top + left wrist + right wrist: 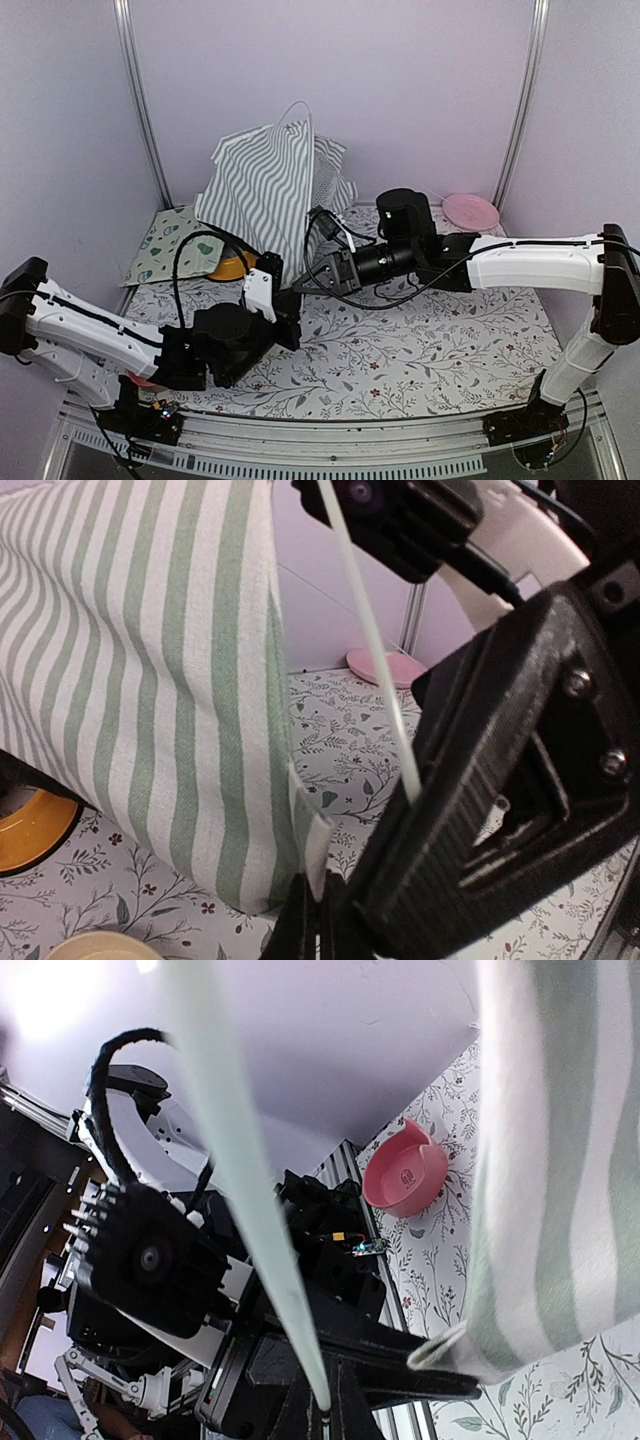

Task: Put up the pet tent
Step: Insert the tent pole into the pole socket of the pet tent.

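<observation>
The striped tent (262,190) stands slumped at the back middle of the tabletop (430,350), close to the rear wall. A loop of thin white pole (300,108) pokes out of its top, and a dotted sheer panel (330,180) hangs on its right side. At its front lower corner the two arms meet. The left arm (100,335) reaches in from the near left, its jaws together and pinching the corner hem of the striped cloth. The right arm (530,262) comes across from the right, its jaws closed on the end of the pole, which runs up beside the cloth. An orange bowl (232,266) sits at the tent's foot, partly hidden by it. A cream mat (165,245) printed with teal shapes lies just left of the tent. A pink plate (470,211) rests at the back right, well apart, and a pink bowl (405,1175) sits near the left arm's base.
</observation>
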